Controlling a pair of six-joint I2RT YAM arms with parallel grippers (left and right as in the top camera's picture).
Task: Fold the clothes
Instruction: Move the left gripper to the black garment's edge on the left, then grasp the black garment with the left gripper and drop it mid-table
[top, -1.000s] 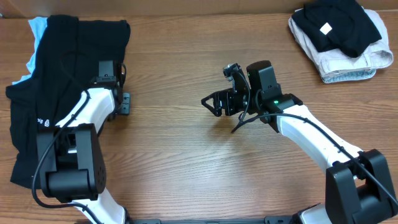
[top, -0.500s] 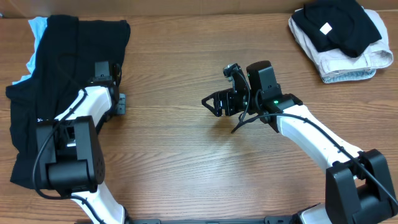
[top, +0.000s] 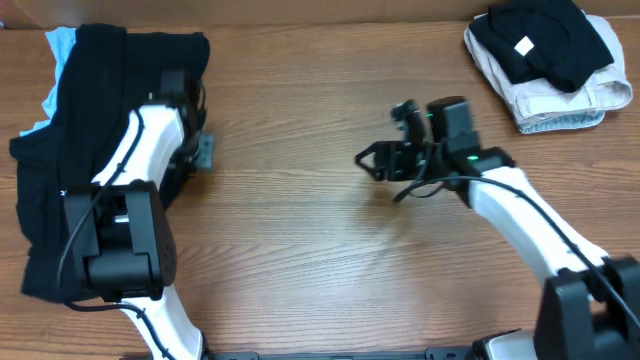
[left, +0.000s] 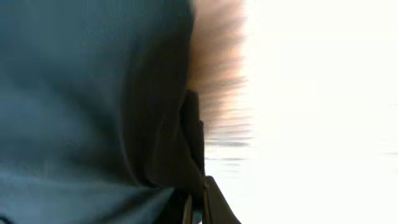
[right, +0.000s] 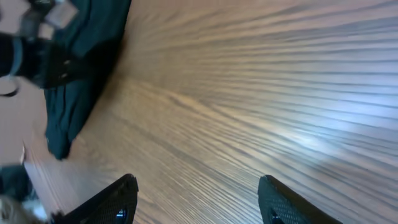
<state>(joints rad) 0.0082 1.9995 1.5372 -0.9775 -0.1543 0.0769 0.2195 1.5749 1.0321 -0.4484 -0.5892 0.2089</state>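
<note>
Fabric is now in the grip. From overhead, we see the left claw (top: 203, 152) at the edge of the black shirt (top: 90, 110) that faces the table's middle. The shirt lies spread along the left side of the table (top: 300, 270), with the light-blue tee (top: 62, 42) peeping out at its far corner. A second ago that claw stood open beside the edge; now it has closed and shifted a little along it. The right claw (top: 368, 160) has drifted further from the shirt and hovers over bare wood, well apart from the folded pile (top: 545, 55) in the far right corner

Through the left wrist camera, the black shirt (left: 93, 93) fills the left half. A fold of its edge runs down into the left claw (left: 198, 208), whose fingers are pressed together on it. The rest is blurred and washed out

Through the right wrist camera, the right claw (right: 196, 199) stands open with only table (right: 261, 93) grain between its fingers, holding nothing. The shirt (right: 87, 74) shows far off at the upper left

We judge the grasp made, so the move can start: lift the shirt and haul it toward the table's middle. So thin a pinch could slip
</note>
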